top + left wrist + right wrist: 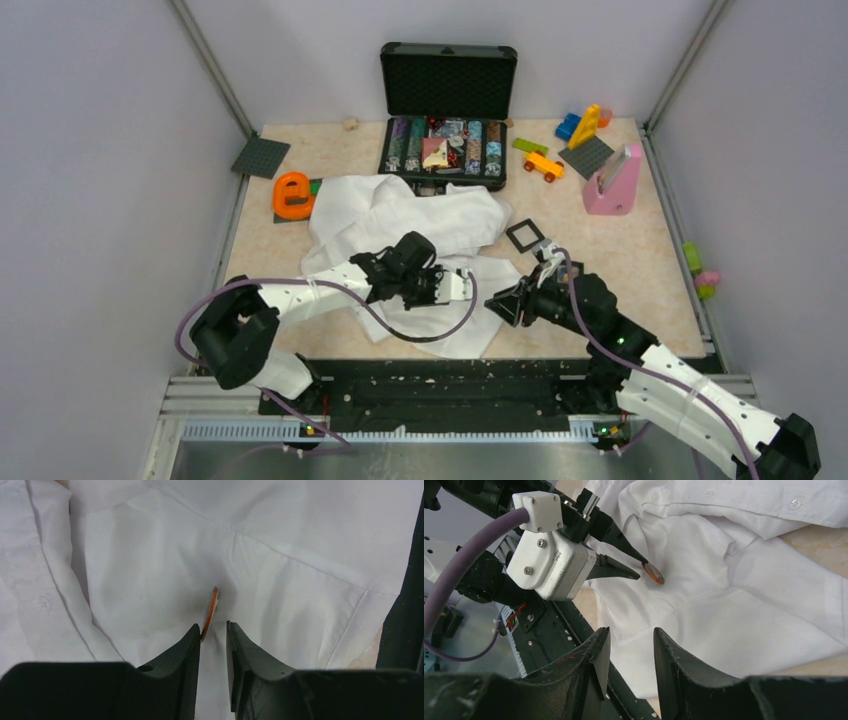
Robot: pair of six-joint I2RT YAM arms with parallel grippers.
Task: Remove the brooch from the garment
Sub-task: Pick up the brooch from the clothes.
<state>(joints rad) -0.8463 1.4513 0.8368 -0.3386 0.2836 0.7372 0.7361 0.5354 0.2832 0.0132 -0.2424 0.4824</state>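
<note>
The garment is a crumpled white shirt (400,215) spread mid-table. The brooch (210,612), a small orange-rimmed disc, stands edge-on on the cloth (300,555). My left gripper (214,630) is open by a narrow gap, and its left fingertip touches the brooch's lower edge; the disc is not between the pads. In the right wrist view the brooch (653,573) sits at the tips of the left gripper (641,569). My right gripper (631,635) hangs open and empty over the shirt's near hem (749,605). From above, the left gripper (468,285) and right gripper (505,303) face each other.
An open black case (447,110) of small items stands at the back. An orange letter (293,195) lies left of the shirt, a black square frame (525,236) right of it. A pink holder (613,182), toy blocks (585,125) and a toy car (543,165) sit back right.
</note>
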